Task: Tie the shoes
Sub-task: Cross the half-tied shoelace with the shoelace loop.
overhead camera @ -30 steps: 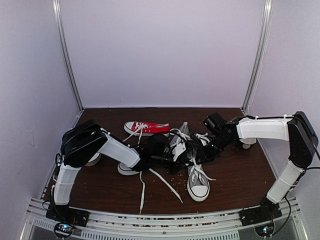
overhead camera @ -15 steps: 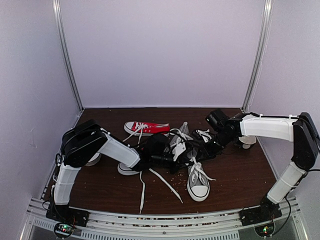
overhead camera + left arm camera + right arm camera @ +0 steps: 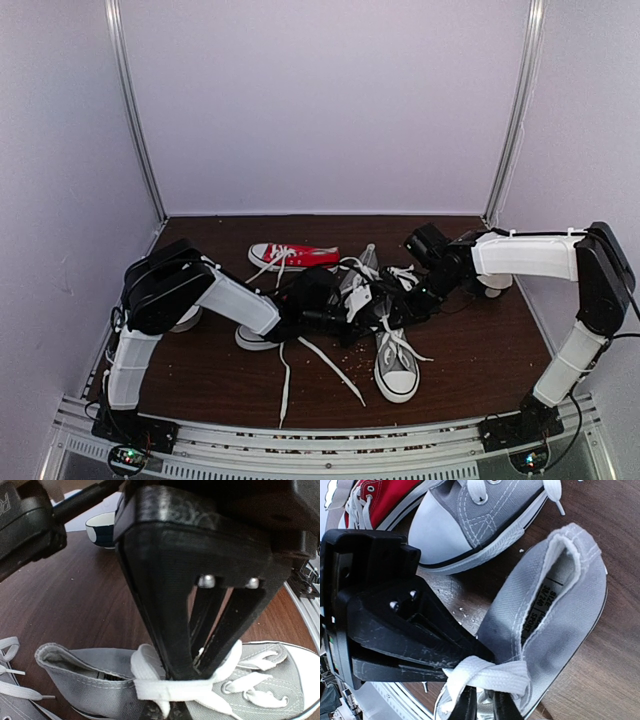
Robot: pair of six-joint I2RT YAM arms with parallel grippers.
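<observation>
The shoes lie mid-table: one grey sneaker [image 3: 396, 368] points its white toe at me, the other [image 3: 362, 268] is half hidden behind the arms. Both grippers meet over the near shoe's tongue. My left gripper [image 3: 372, 306] [image 3: 487, 656] [image 3: 170, 711] is shut on that shoe's white lace [image 3: 195, 686] [image 3: 490, 676]. My right gripper [image 3: 402, 304] [image 3: 197, 669] [image 3: 486, 711] faces it, its fingers a narrow gap apart, with the lace loop wrapped round its tips. The near shoe [image 3: 85, 680] [image 3: 560, 605] lies open at the heel. The other shoe's toe cap [image 3: 445, 535] is close by.
A red sneaker [image 3: 290, 256] [image 3: 385, 500] lies behind the grey pair. Loose white laces [image 3: 285, 382] trail toward the front edge. A white and blue bowl [image 3: 102, 529] [image 3: 490, 286] sits by the right forearm. White walls enclose the table on three sides.
The right gripper swung slightly right, then came back over the shoe, and its fingers have parted a little. The left arm has not moved.
</observation>
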